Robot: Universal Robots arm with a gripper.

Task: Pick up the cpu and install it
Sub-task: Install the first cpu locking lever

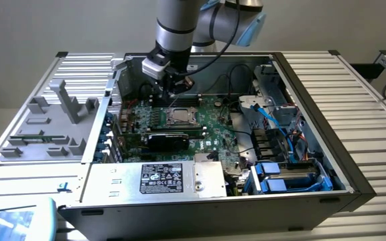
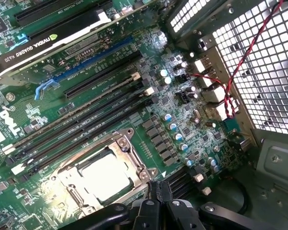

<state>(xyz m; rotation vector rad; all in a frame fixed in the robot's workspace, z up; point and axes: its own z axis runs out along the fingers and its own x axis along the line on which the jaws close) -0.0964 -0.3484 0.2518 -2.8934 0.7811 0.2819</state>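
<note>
1. At the exterior view's left, a grey moulded holder [image 1: 45, 125] lies on the ribbed metal tabletop [image 1: 354, 90], beside the open computer case [image 1: 200, 216].
2. Further right, the arm [image 1: 176, 25] comes down into the case. Its claw [image 1: 171, 93] hangs just above the green motherboard [image 1: 213, 120], close behind the socket as this view sees it.
3. In the wrist view the claw [image 2: 158, 191] has its two black fingertips [image 2: 163, 191] drawn together with nothing between them. They are poised near a corner of the metal socket frame [image 2: 137, 163].
4. The cpu [image 1: 177, 117] [image 2: 103, 178] sits flat inside that frame, silver top up, apart from the claw.
5. In front of the socket lies a black graphics card [image 1: 169, 138], lettered NVIDIA Quadro in the wrist view [image 2: 48, 43]. Nearer the camera is a silver power supply [image 1: 159, 178] with a dark label.
6. At the exterior view's right, blue cables [image 1: 271, 120] run down toward blue-fronted drive carriers [image 1: 287, 176].
</note>
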